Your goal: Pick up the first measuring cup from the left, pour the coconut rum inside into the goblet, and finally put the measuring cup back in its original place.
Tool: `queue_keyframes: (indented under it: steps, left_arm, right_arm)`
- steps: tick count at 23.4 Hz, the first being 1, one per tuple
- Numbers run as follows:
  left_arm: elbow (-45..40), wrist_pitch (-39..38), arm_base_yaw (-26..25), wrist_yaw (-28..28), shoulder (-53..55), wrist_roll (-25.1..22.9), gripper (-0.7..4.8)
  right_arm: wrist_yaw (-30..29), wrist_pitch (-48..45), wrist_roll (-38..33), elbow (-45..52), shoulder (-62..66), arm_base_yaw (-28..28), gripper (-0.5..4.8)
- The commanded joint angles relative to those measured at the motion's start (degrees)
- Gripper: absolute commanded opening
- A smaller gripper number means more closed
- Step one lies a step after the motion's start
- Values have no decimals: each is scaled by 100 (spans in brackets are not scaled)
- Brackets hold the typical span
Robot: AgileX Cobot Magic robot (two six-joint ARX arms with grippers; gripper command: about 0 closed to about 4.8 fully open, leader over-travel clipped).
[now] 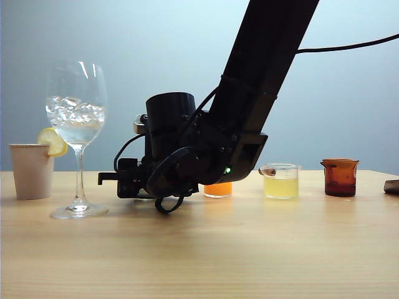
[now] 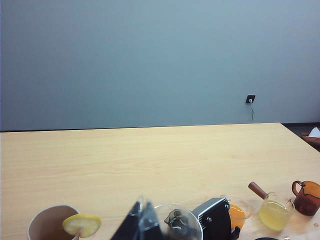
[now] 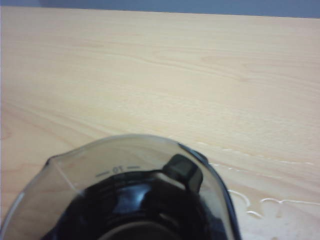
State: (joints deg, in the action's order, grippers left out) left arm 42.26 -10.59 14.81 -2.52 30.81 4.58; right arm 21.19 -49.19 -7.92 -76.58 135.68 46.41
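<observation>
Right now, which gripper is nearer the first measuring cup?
Right. The right gripper is down at the table beside the goblet, with the first measuring cup right at its fingers. The left gripper shows in no view; its wrist camera looks on from in front of the glasses.

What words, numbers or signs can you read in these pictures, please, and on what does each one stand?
"10": beside a graduation line on the wall of the first measuring cup, seen in the right wrist view, where the right gripper reaches into it.
Nothing else is legible: the goblet, the paper cup and the other cups show no readable marks.
</observation>
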Motion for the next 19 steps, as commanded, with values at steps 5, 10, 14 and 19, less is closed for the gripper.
queue_keyframes:
  steps: [5,10,14,19]
  left_arm:
    - [26,33,-7,-7,-4,-4,-4]
    - [26,33,-7,-7,-4,-4,-4]
    - [26,33,-7,-7,-4,-4,-4]
    - [26,33,-7,-7,-4,-4,-4]
  right_arm:
    - [-37,15,-92,-9,-273,9,144]
    - [-35,153,-85,-9,-428,4,143]
    - [-35,605,-87,-9,-623,7,143]
    - [-37,828,-90,4,-909,-24,143]
